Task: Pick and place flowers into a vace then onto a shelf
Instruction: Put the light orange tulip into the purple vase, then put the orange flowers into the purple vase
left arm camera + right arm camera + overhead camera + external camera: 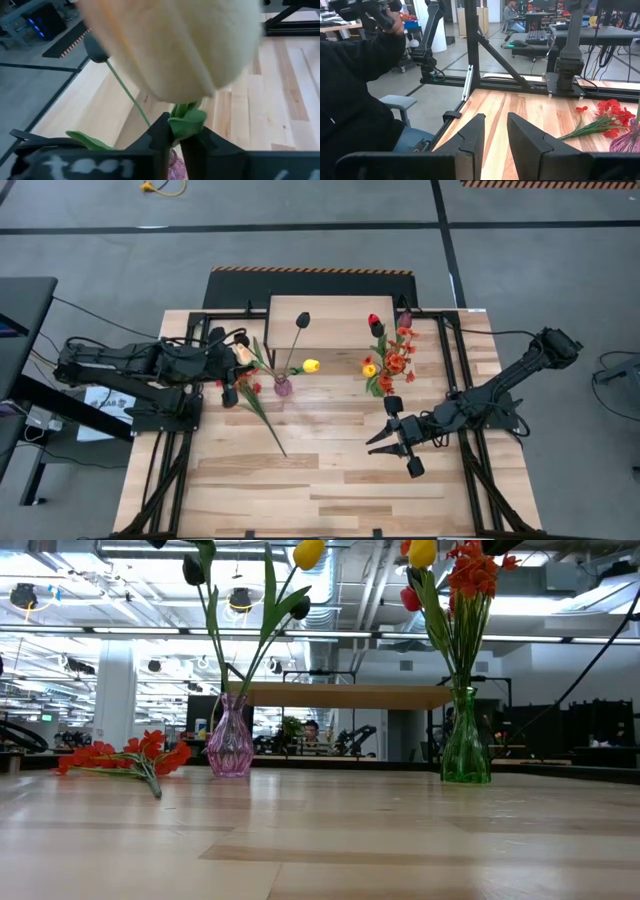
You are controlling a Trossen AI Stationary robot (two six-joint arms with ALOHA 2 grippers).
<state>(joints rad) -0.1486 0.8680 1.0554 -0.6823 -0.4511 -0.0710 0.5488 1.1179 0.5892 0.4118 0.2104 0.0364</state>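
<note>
Left gripper (172, 142), jaws clamped on a cream tulip's (175, 45) stem, hovers by the pink vase (283, 387) left of centre. Next I lower the stem in (shelf (320, 320) comes later). Right gripper (400, 442) idles lower right, jaws parted, empty.

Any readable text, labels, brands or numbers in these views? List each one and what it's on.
None can be read with confidence.
White lettering on the body of the left claw, which grips a cream flower by its stem: too blurred to read.
Dark print on the white sheet by the left arm's base, high view: too small to read.
</note>
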